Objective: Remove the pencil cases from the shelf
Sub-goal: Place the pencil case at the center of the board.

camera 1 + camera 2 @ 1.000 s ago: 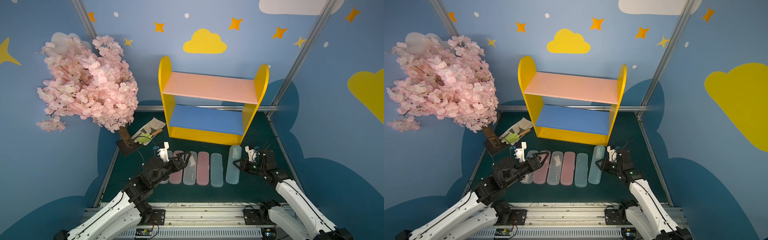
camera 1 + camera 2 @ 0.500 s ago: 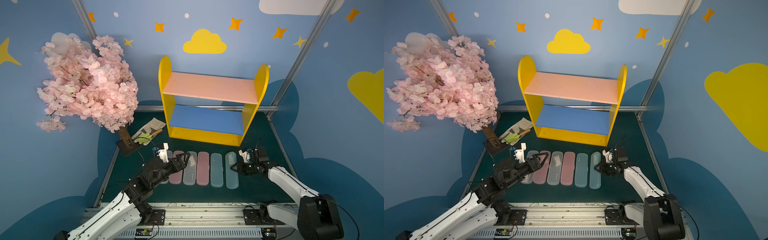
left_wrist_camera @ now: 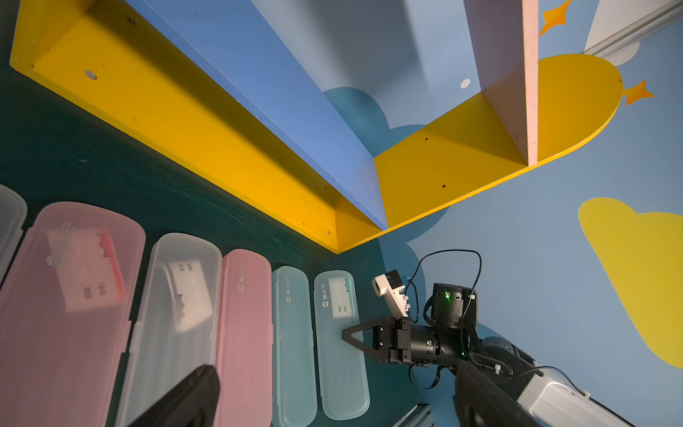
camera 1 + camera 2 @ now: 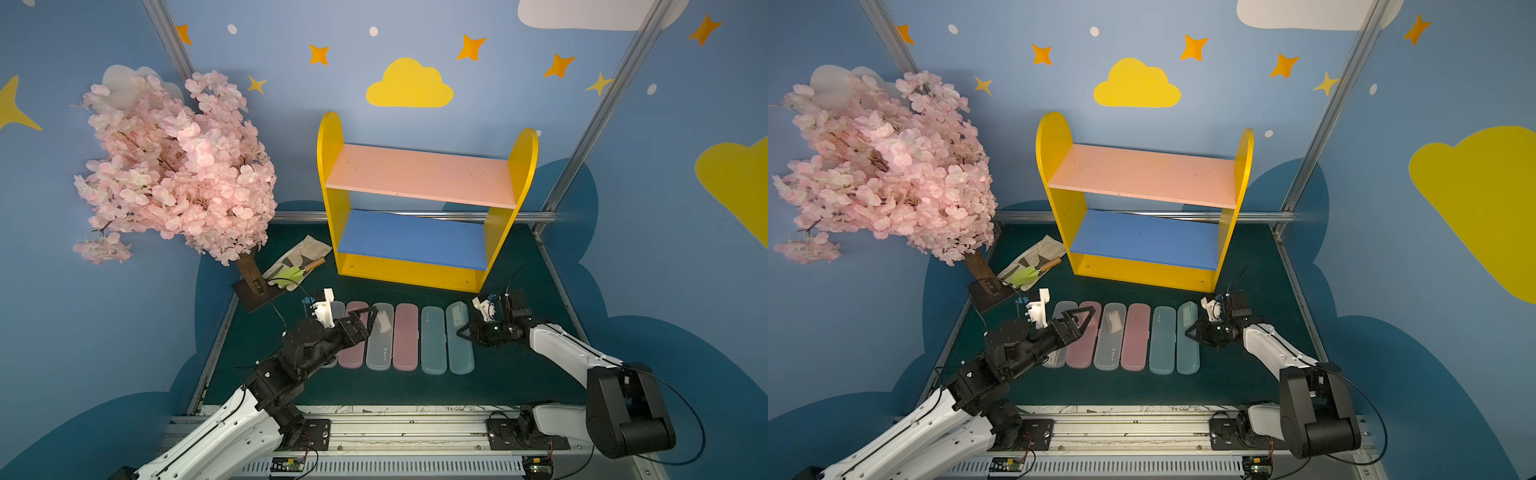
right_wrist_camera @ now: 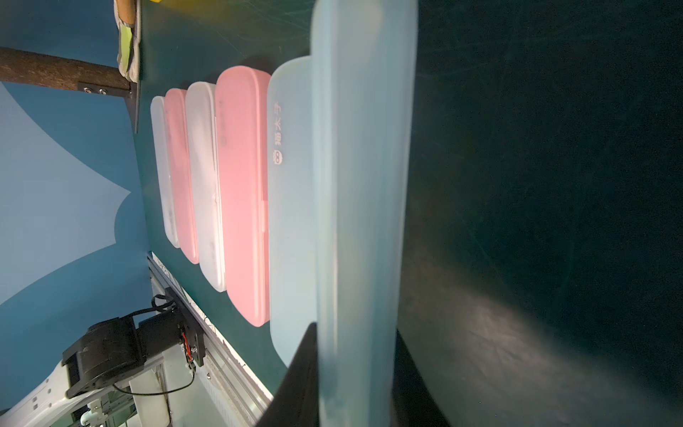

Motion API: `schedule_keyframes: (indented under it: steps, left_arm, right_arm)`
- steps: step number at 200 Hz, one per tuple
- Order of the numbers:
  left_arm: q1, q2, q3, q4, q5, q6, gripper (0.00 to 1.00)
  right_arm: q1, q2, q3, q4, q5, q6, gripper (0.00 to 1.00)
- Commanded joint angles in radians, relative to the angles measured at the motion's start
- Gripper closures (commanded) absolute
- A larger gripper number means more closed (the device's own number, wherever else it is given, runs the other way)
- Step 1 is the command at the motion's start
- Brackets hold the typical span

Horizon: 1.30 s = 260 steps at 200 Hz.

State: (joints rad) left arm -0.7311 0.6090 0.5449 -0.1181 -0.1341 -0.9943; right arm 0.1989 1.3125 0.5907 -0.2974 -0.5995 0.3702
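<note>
Right gripper point(image 4: 460, 332) comes in from the right edge of the tabletop and it's clamped on the outermost pale blue translucent pencil case point(image 4: 459, 353). In the right wrist view the case runs straight between its two black fingers point(image 5: 301, 373). Left gripper point(image 4: 365, 321) hangs over the left half of the row, jaws spread wide, nothing in them.

And what a row: six slim translucent plastic pencil cases with rounded ends, side by side on the dark green tabletop point(image 4: 498, 386), long sides touching or nearly so. They lie just in front of the two-tier wooden shelf point(image 4: 419, 176), which has two yellow round-topped side panels, one pink upper board and one blue lower board. It stands midway along the far edge.

Counting from the left:
- frosted white case point(image 4: 340, 308), partly under the left arm
- pink case point(image 4: 351, 359)
- second frosted white case point(image 4: 380, 353)
- second pink case point(image 4: 405, 340)
- inner pale blue case point(image 4: 433, 345)
- the gripped one

Two white, two pink, two blue. In the left wrist view three show a white label inside: one pink, one white, one blue. One pink blossom tree point(image 4: 174, 166) stands at the far left corner.
</note>
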Motion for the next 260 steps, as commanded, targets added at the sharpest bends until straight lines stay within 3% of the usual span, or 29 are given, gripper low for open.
schedule_keyframes:
  steps: [1, 65, 81, 114, 153, 260]
  left_arm:
    - [0.006, -0.011, -0.014, 0.011, -0.012, 0.004, 0.00]
    - [0.013, -0.017, -0.022, 0.011, -0.009, -0.001, 0.00]
    - [0.015, -0.018, -0.022, 0.012, -0.008, -0.003, 0.00]
    - [0.018, -0.019, -0.022, 0.011, -0.004, -0.003, 0.00]
    - [0.019, -0.021, -0.022, 0.006, -0.002, -0.003, 0.00]
    - [0.025, -0.029, -0.014, -0.043, -0.030, 0.047, 0.00]
  right_arm:
    - [-0.006, 0.020, 0.015, 0.046, -0.005, 0.008, 0.88]
    - [-0.010, 0.074, 0.023, 0.049, -0.018, 0.002, 0.85]
    - [-0.012, 0.073, 0.023, 0.043, -0.011, 0.003, 0.78]
    - [-0.015, 0.077, 0.030, 0.011, 0.008, -0.002, 0.51]
    - [-0.021, 0.067, 0.041, -0.046, 0.069, -0.022, 0.38]
    - [-0.023, 0.050, 0.061, -0.113, 0.146, -0.036, 0.27]
